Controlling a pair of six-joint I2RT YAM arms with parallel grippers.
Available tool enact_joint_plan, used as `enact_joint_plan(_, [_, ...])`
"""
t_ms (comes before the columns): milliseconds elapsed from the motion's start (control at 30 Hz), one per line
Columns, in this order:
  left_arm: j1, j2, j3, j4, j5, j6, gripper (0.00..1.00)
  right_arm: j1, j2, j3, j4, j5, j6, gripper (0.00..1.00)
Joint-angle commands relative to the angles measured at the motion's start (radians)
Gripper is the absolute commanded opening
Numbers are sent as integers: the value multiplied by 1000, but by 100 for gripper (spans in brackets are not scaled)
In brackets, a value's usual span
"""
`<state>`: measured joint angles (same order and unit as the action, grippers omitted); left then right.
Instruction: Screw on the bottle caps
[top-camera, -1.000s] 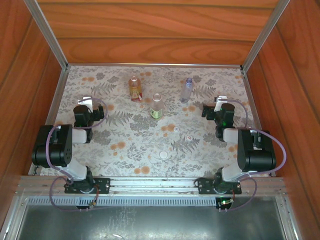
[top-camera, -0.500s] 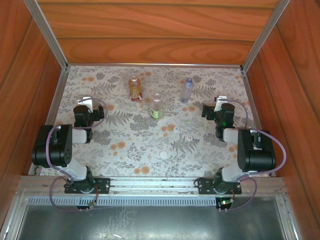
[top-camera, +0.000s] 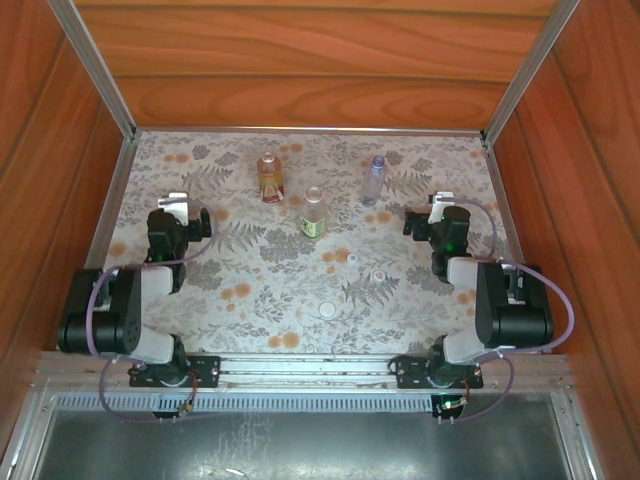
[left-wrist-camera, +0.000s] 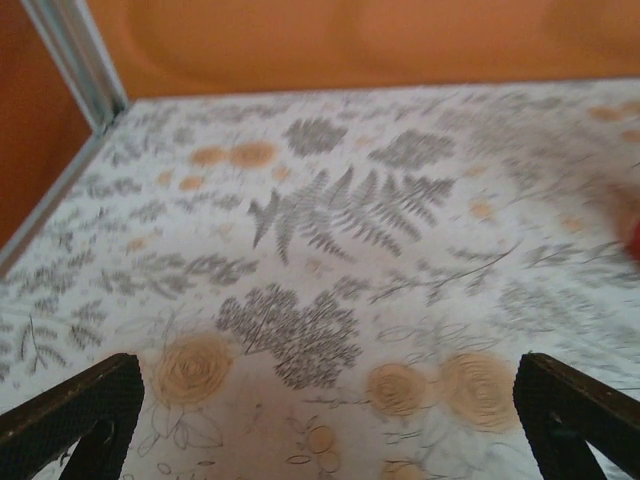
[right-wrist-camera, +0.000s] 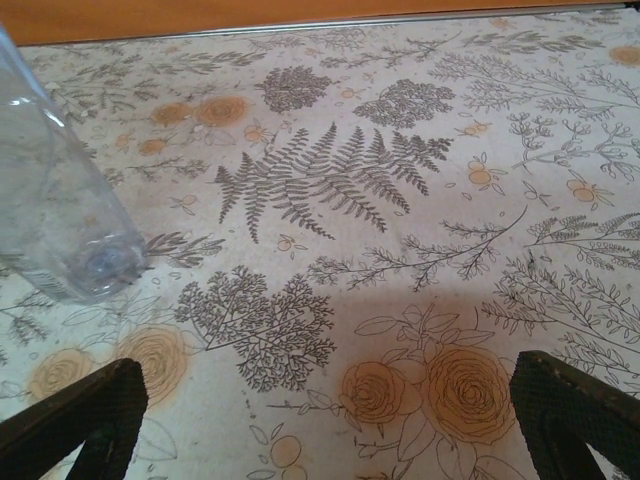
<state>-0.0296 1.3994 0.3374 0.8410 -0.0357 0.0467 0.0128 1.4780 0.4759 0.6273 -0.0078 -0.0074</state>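
Three bottles stand at the back of the table: the amber bottle (top-camera: 270, 177), the green-label bottle (top-camera: 314, 212) and the plain bluish bottle (top-camera: 374, 179). Three white caps lie loose nearer the front: two small caps (top-camera: 352, 259) (top-camera: 380, 275) and a wider cap (top-camera: 327, 311). My left gripper (top-camera: 180, 208) (left-wrist-camera: 325, 425) is open over bare cloth at the left. My right gripper (top-camera: 425, 216) (right-wrist-camera: 325, 425) is open at the right, and the bluish bottle (right-wrist-camera: 50, 210) stands ahead and to its left. Neither gripper holds anything.
The floral cloth (top-camera: 250, 270) covers the table inside wooden walls (top-camera: 300, 60) with metal corner posts (top-camera: 95, 70). A red blur (left-wrist-camera: 632, 235) shows at the right edge of the left wrist view. Open cloth lies between the two arms.
The left arm has shifted, its elbow dropping toward the near left corner and its gripper rising slightly. The right arm, bottles and caps have stayed put.
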Motion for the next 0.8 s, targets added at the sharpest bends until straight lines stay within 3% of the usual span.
enact_joint_plan(0, [-72,-121,-12,-43,-55,77,100,3,-87,39,-86,-55,-30,100])
enact_joint_plan(233, [-299,-280,60,-215,-73,129,100,22,-289,50,-277,-131,-37,100])
enact_joint_plan(467, [-557,-224,142,-255,-52,148,100,115,-491,58,-456,-178,-49,100])
enact_joint_plan(600, [-639,-147,184,-253,-29,144,100,176,-539,72,-517,-190,-59,100])
enact_joint_plan(767, [-668,-67,197,-198,65,84,100,202,-532,74,-519,-198,-51,100])
